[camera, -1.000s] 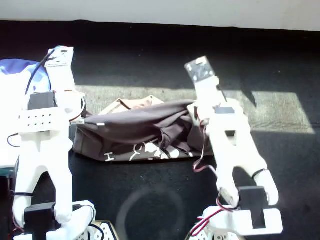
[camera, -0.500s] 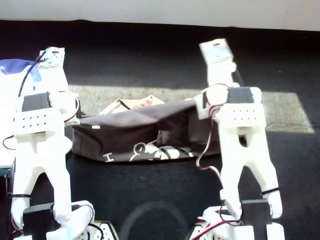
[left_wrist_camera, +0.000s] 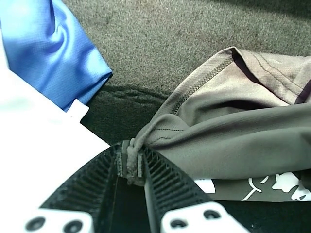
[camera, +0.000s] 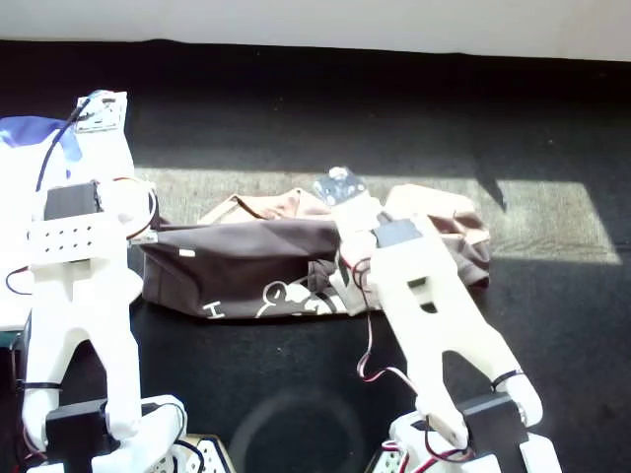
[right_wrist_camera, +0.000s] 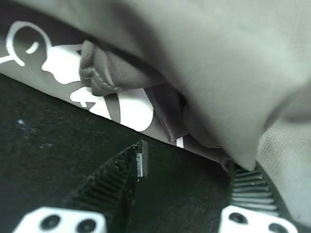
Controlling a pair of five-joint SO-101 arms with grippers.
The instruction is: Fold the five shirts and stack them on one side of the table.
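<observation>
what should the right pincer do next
Probably ease forward and close on the edge of the shirt: the right pincer is open at that edge, while the left pincer is shut on a corner, so the fold needs a second grip.

Shirt (camera: 246,268) on table (camera: 296,99) middle, stack of shirts (camera: 18,187) left of it

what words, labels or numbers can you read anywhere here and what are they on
No text here can be read.
Dark shirt: a white printed figure with a stroke-like mark beside it; no word can be made out.
Small white tag on that shirt: too small to read.
Blue shirt: no print on the part that shows.
</observation>
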